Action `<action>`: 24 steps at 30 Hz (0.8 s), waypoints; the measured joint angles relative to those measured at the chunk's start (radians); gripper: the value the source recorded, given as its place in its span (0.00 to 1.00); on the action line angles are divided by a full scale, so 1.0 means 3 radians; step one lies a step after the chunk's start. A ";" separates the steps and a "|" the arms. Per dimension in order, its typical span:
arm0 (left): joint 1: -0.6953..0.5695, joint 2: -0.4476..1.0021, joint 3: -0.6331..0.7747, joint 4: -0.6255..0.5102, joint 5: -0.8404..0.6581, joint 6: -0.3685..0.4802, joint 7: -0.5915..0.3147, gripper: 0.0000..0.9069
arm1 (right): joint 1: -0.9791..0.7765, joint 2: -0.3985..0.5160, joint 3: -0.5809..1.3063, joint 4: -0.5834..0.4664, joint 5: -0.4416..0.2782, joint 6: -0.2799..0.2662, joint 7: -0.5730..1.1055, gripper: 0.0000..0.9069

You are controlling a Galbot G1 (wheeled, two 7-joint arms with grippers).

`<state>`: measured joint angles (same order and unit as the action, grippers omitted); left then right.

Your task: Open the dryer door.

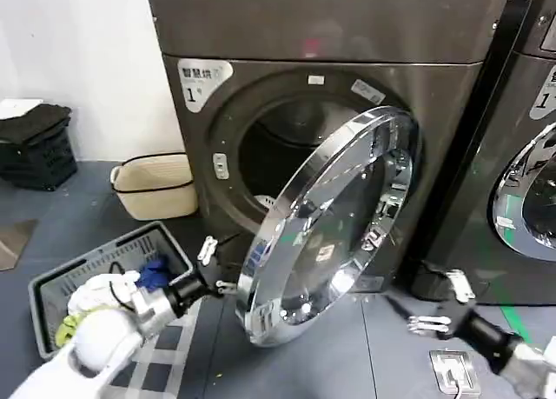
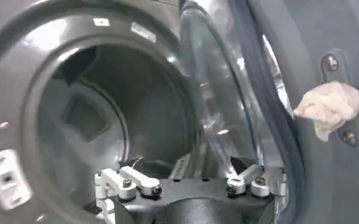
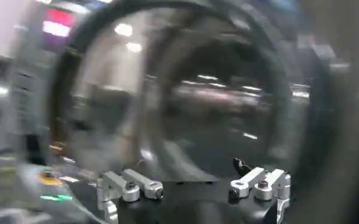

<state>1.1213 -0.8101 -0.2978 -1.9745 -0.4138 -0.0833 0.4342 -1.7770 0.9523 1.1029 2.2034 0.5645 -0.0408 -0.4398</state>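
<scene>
Dryer: the dryer, marked with a "1" sticker, stands against the wall; its drum opening is exposed and dark inside.
Dryer door: the dryer door stands swung out from the opening, hinged on the robot's right side, its free chrome edge reaching low toward the floor. In my judgement the opening step is largely done, though the door is not fully back.
Left end effector: the left end effector sits low, just beside the door's free edge, fingers spread and pinching nothing. The left wrist view shows its fingers parted, facing the drum with the door's inner side close by.
Right end effector: the right end effector hangs low near the floor, well apart from the door, fingers spread and empty.
Nearby items: a grey laundry basket with clothes lies beside the left arm; a cream basket stands by the wall; a second machine stands on the right.
Risk 1: the door may drift back toward closed, since nothing holds it.
Risk 2: a further push by the left end effector could slip off the smooth curved chrome rim.
Risk 3: a hard push could drive the door against its hinge stop or toward the second machine.
Risk 4: a finger could be caught between the door's edge and the dryer front if the door rebounds.
Risk 5: the left arm, withdrawing, could knock the grey laundry basket.
</scene>
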 joint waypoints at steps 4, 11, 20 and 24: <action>-0.0180 -0.0031 0.0187 0.0040 -0.0006 -0.0002 -0.0014 1.00 | -0.0183 0.0309 0.0364 -0.0047 -0.0132 0.0001 0.0229 1.00; -0.0411 -0.0103 0.0469 0.0073 -0.0012 -0.0011 -0.0016 1.00 | -0.0352 0.0821 0.0890 -0.0159 -0.0388 0.0002 0.0635 1.00; -0.0713 -0.0262 0.0812 0.0182 -0.0001 -0.0028 -0.0031 1.00 | -0.0410 0.1272 0.1423 -0.0285 -0.0432 -0.0093 0.1063 1.00; -0.0866 -0.0354 0.1002 0.0245 0.0011 -0.0027 -0.0039 1.00 | -0.0430 0.1416 0.1633 -0.0369 -0.0416 -0.0102 0.1176 1.00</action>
<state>0.8614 -0.9165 0.0027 -1.9010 -0.4107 -0.0915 0.4225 -1.9060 1.3771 1.5927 2.0928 0.4398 -0.0714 -0.0871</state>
